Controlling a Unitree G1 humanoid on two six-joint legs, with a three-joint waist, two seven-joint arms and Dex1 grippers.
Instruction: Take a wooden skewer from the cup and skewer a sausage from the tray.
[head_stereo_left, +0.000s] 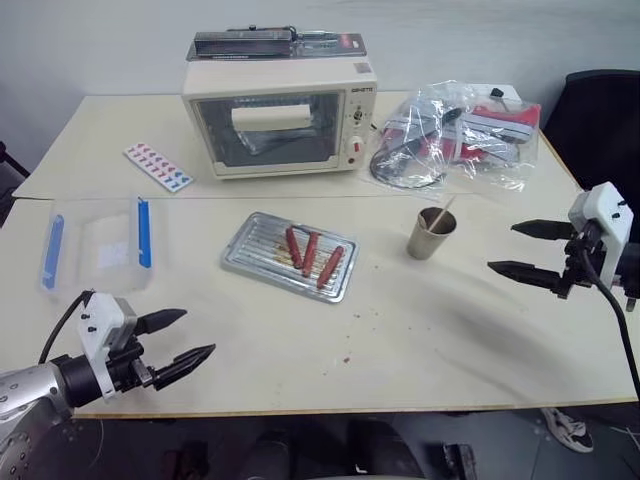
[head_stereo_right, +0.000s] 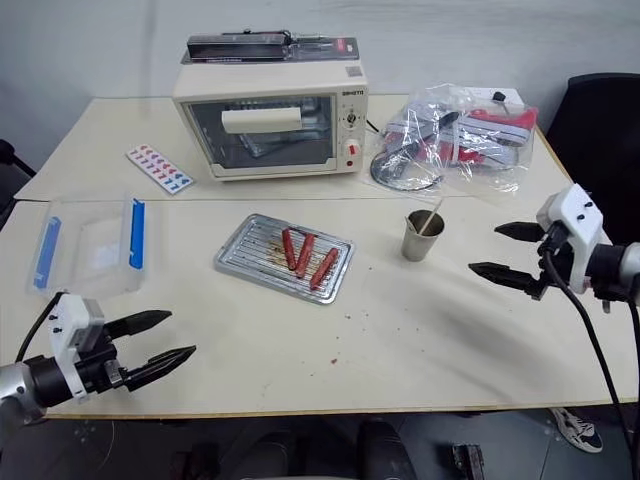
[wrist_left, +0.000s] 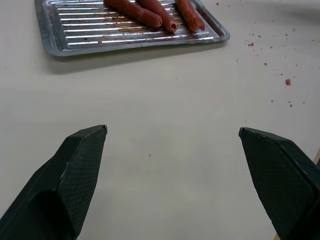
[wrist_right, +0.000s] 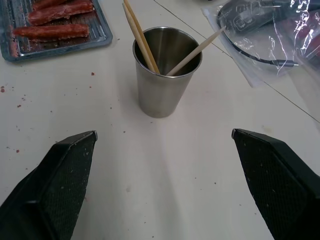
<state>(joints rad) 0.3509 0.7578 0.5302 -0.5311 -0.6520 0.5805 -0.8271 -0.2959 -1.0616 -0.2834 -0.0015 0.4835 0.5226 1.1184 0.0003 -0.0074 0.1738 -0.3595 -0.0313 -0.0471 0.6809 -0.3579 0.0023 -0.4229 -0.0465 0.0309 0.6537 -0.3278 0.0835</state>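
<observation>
A small metal-looking cup (wrist_right: 166, 75) stands right of the table's middle, with three wooden skewers (wrist_right: 140, 37) leaning in it. Left of the cup (head_stereo_left: 431, 234) lies the silver ribbed tray (head_stereo_left: 240, 262) holding three reddish-brown sausages (head_stereo_left: 310, 255) side by side. My right gripper (head_stereo_left: 502, 247) hovers open to the right of the cup, pointing at it, a hand's width away. Near the table's front left edge my left gripper (head_stereo_left: 199, 332) is open and empty, aimed toward the tray (wrist_left: 47, 47) and its sausages (wrist_left: 150, 15).
A cream toaster oven (head_stereo_left: 280, 115) stands at the back. Beside it on the right lies a clear plastic bag (head_stereo_left: 455, 135) of items. A clear box with blue clips (head_stereo_left: 95, 245) sits at the left, a card of coloured shapes (head_stereo_left: 158, 166) behind it. Red crumbs dot the tabletop.
</observation>
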